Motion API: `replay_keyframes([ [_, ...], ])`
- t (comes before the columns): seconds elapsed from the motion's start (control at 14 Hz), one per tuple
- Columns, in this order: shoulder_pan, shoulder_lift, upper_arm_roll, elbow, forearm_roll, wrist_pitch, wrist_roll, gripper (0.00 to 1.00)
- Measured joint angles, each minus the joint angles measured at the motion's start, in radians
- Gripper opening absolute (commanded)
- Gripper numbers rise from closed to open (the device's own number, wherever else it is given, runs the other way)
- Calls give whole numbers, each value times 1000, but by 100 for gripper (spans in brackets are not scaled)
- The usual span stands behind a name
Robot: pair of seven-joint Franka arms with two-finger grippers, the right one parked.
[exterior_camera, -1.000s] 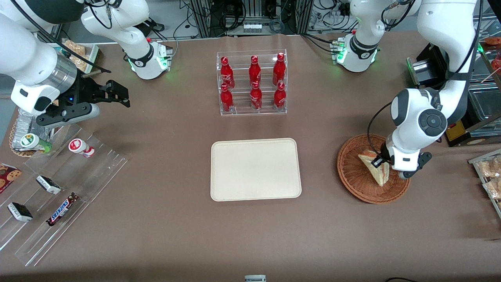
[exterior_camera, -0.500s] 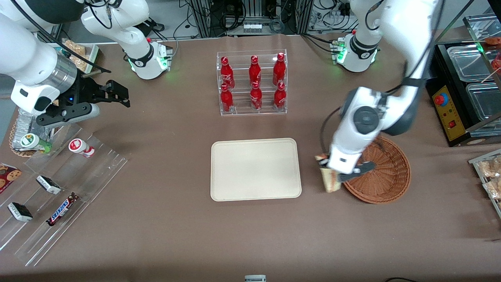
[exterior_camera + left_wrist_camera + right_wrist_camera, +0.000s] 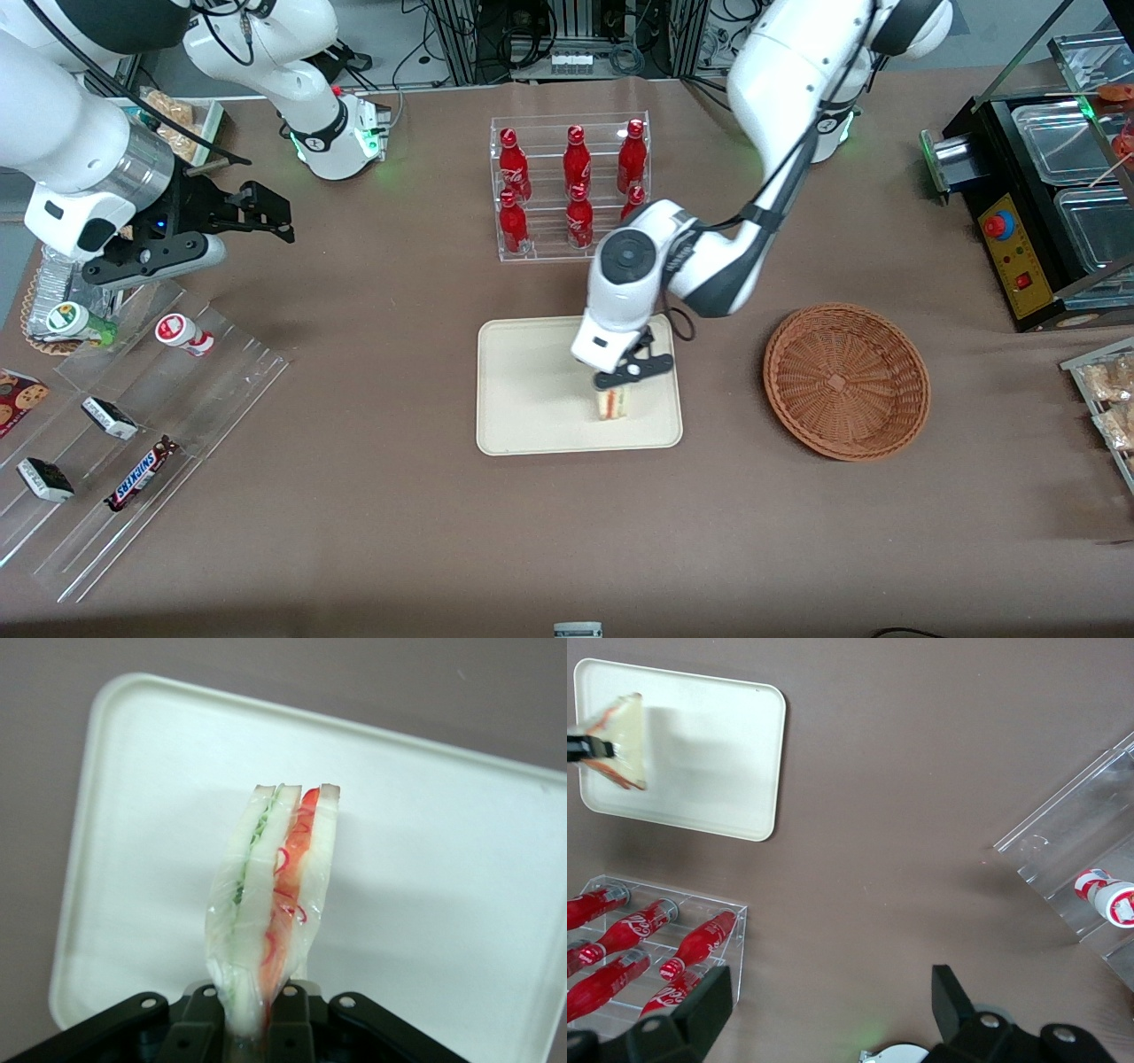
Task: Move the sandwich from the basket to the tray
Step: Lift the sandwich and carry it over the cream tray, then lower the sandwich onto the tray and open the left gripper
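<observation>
sandwich [image 3: 275, 895]: white, green, red layers | tray [image 3: 523, 399]: cream | basket [image 3: 846, 381]: reddish-brown weave | tool [image 3: 623, 379]: black

sandwich [image 3: 623, 740] over tray [image 3: 713, 771] | gripper [image 3: 589, 748] jaws clamping it | bottle rack [image 3: 651, 948] nearby

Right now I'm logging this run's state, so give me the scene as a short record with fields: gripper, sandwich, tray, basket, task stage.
gripper: the left arm's gripper is above the tray, shut on the sandwich
sandwich: sandwich hangs from the fingers over the tray, cut edge in view; whether it touches the tray cannot be told
tray: cream tray bare apart from the sandwich over it
basket: wicker basket holds nothing, beside the tray toward the working arm's end
task stage: sandwich out of the basket, not yet released
</observation>
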Motion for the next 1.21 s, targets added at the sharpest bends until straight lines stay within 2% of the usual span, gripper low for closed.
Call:
replay_keyframes([
  [0.21,-40,38,1,11,25,46,-18,7],
  [0.36,-50,57,1,11,43,54,-19,17],
  [0.43,-52,65,1,11,58,55,-20,44],
  [0.5,-52,72,1,11,76,59,-21,98],
  [0.93,-48,56,9,40,93,57,-36,100],
  [1.21,-9,-82,21,95,93,-160,-27,100],
])
